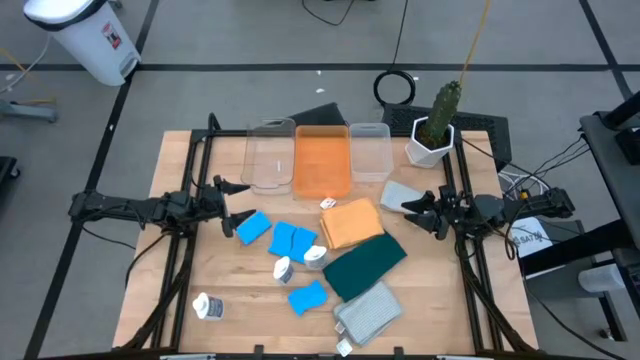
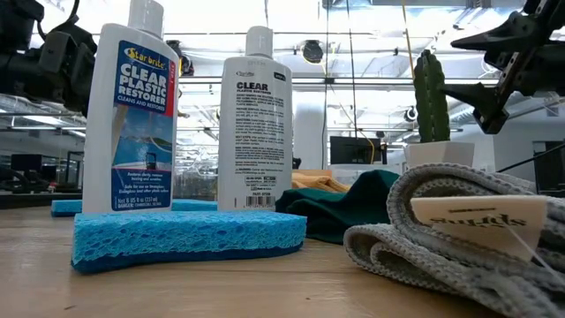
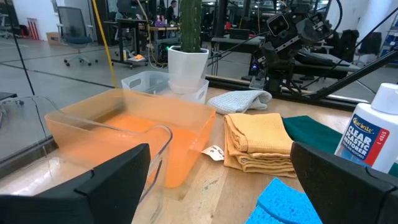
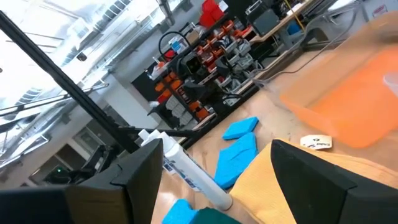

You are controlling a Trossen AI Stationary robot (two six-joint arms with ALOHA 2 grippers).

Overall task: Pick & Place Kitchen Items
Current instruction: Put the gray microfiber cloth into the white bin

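Note:
Several blue sponges [image 1: 285,238] lie flat mid-table, with one more [image 1: 308,297] nearer the front. Three white bottles [image 1: 283,268] [image 1: 315,255] [image 1: 208,307] stand among them. An orange cloth [image 1: 351,222], a dark green cloth [image 1: 365,265] and a grey cloth [image 1: 370,312] lie folded in a row toward the near edge. Another grey cloth [image 1: 400,195] lies by my right gripper [image 1: 417,213]. That gripper is open, above the table's right side. My left gripper [image 1: 236,205] is open at the left, pointing level toward the sponges [image 3: 283,202].
At the far side stand a clear bin [image 1: 270,155], an orange bin [image 1: 322,162] and a smaller clear bin [image 1: 370,150]. A white pot with a cactus [image 1: 432,130] stands at the far right corner. Bare wood shows at the near left.

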